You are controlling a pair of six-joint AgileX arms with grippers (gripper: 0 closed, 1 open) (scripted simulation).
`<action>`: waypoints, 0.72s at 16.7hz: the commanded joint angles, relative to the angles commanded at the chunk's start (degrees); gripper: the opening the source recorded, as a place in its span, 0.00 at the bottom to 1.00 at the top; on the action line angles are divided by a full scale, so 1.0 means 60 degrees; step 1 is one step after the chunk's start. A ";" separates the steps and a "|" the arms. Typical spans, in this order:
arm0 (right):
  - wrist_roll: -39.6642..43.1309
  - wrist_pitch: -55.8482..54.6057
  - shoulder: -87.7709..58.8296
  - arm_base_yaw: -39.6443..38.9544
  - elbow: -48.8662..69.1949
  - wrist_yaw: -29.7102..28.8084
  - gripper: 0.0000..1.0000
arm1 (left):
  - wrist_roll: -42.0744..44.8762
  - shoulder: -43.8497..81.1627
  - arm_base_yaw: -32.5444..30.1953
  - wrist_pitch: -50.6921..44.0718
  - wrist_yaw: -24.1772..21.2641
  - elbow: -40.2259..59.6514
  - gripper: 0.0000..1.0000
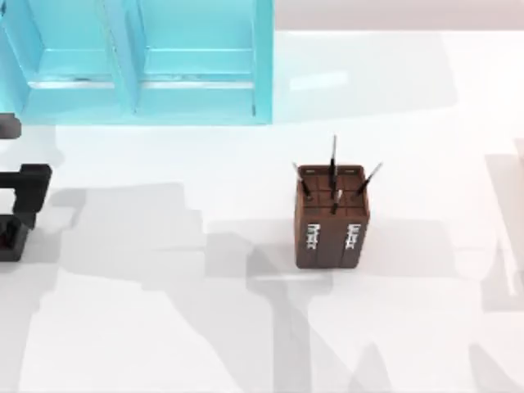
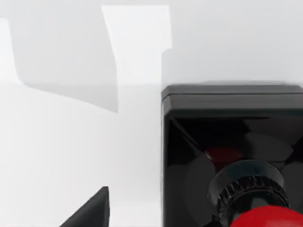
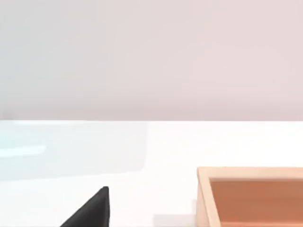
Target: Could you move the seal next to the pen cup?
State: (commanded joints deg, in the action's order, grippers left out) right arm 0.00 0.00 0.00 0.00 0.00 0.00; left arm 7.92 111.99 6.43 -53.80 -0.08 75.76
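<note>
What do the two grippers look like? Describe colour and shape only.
The left gripper is plain matte black and blocky, with a squared crossbar. From its wrist camera a black wedge-shaped tip shows. The right gripper shows the same black slanted wedge. No markings or cables are visible.

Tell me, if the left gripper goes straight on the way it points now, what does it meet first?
Probably the seal: the left wrist view shows its black base and red knob close ahead, slightly off centre. Depth is unclear, so a finger may touch the base's edge first.

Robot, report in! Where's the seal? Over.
Left gripper close by the seal, table's left edge. Right gripper idle beside tan box. Pen cup mid-table, nothing between.
</note>
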 joint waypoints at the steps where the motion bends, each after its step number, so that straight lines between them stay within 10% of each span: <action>1: 0.0000 0.0000 0.0000 0.0000 0.0000 0.0000 1.00 | 0.0000 0.0000 0.0000 0.0000 0.0000 0.0000 1.00; 12: 0.0000 0.0000 0.0000 0.0000 0.0000 0.0000 1.00 | 0.0000 0.0000 0.0000 0.0000 0.0000 0.0000 0.17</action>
State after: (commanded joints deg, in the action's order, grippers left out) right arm 0.00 0.00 0.00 0.00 0.00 0.00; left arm 7.92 111.99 6.43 -53.80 -0.08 75.76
